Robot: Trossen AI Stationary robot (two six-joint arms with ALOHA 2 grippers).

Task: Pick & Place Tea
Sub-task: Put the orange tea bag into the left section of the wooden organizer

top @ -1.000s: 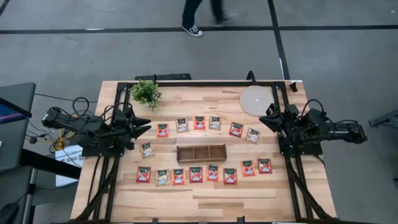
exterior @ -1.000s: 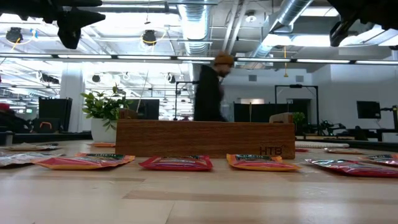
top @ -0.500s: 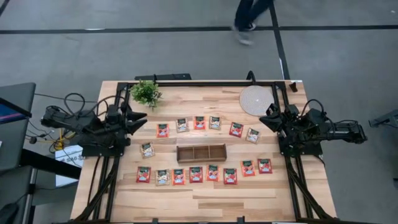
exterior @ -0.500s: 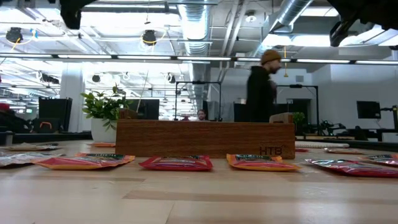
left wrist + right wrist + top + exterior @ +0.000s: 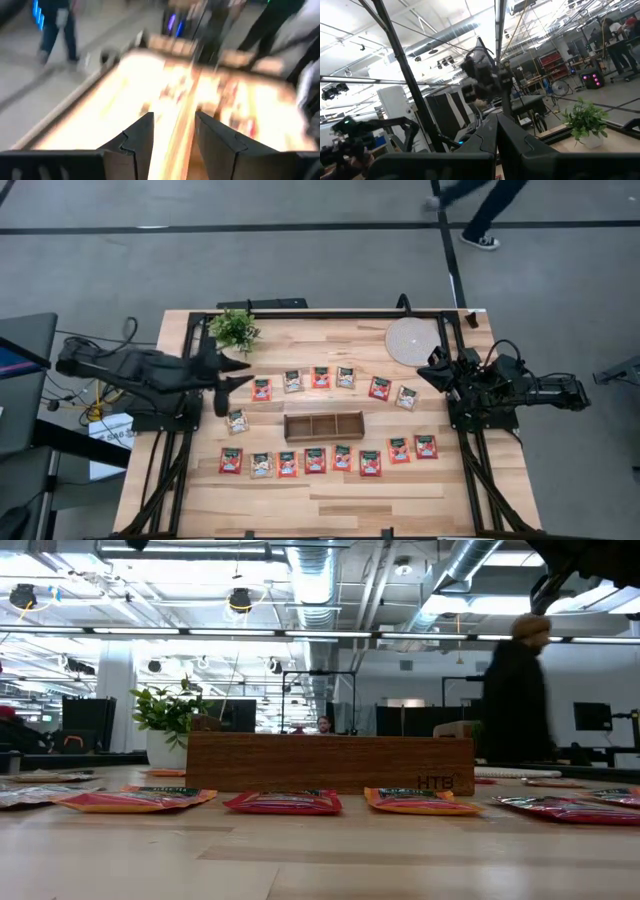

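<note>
while the left claw (image 5: 232, 376) hangs over the counter (image 5: 330, 505) near the potted plant (image 5: 235, 329), its fingers stand spread apart, gripping nothing. the tea sachets (image 5: 314, 459) lie flat in two rows, one on each long side of the wooden tray (image 5: 323, 425), with one pale sachet (image 5: 237, 420) off the tray's left end, just below the left claw. the right claw (image 5: 435, 373) waits at the counter's right edge, near the round mat (image 5: 411, 340), fingers pressed together and empty. a person (image 5: 512, 690) walks past in the room behind.
</note>
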